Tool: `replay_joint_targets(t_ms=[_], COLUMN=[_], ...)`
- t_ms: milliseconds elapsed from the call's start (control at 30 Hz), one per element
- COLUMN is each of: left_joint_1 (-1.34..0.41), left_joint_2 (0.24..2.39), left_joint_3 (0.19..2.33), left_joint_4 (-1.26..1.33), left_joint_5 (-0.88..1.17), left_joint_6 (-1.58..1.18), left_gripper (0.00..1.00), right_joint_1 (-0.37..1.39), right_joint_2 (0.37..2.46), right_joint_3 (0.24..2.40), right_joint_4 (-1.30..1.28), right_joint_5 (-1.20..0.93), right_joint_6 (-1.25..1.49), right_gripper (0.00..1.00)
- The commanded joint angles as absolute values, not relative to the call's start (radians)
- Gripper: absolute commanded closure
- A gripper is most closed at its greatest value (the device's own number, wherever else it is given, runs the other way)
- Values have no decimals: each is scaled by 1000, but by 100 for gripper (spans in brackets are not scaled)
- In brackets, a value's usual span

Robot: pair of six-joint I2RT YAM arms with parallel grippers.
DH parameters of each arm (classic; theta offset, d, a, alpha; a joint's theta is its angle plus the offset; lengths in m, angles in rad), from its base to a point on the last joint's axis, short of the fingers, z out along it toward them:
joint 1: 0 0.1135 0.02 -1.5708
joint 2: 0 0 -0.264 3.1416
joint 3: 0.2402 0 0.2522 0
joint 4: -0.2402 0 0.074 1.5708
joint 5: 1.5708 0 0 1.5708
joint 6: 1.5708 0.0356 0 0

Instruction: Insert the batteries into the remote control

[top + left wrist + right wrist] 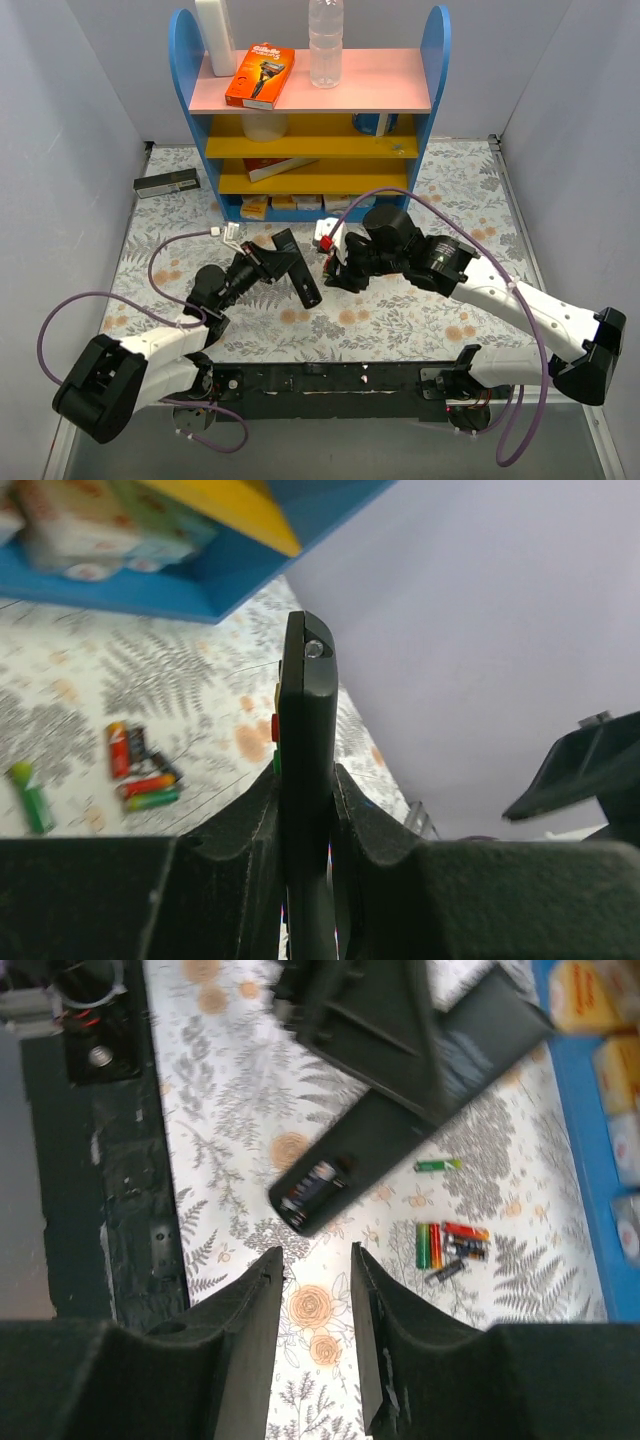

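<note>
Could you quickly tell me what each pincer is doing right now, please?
Left pincer: closed on the remote.
Right pincer: open, holding nothing.

Right pincer (317,1260) parted over floral cloth (230,1090), remote control (330,1175) just beyond, batteries (450,1242) clustered right, lone green battery (437,1165) apart

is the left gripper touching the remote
Touching: the left wrist view shows the left gripper with both fingers pressed against the remote.
</note>
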State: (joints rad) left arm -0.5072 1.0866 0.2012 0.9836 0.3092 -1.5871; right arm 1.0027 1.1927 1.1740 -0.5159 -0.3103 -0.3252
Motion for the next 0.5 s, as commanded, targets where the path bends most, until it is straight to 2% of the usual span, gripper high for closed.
replay_joint_targets(t_ms=[0, 133, 467], left_joint_1=[-497, -489, -485], left_joint_2=[947, 822, 652], left_joint_3=[140, 109, 97], left_joint_4=[853, 724, 600], left_joint_5=[173, 155, 224], left_joint_6=[-1534, -1503, -1506], left_gripper=[100, 100, 100], right_joint_1=[956, 858, 798], right_joint_2=[1213, 1291, 1580], right_joint_3=[1143, 1140, 1187], right_joint_4=[-476, -523, -555], right_joint_5=[-151, -109, 35], right_joint_6=[-126, -11, 153], right_gripper=[59, 58, 58])
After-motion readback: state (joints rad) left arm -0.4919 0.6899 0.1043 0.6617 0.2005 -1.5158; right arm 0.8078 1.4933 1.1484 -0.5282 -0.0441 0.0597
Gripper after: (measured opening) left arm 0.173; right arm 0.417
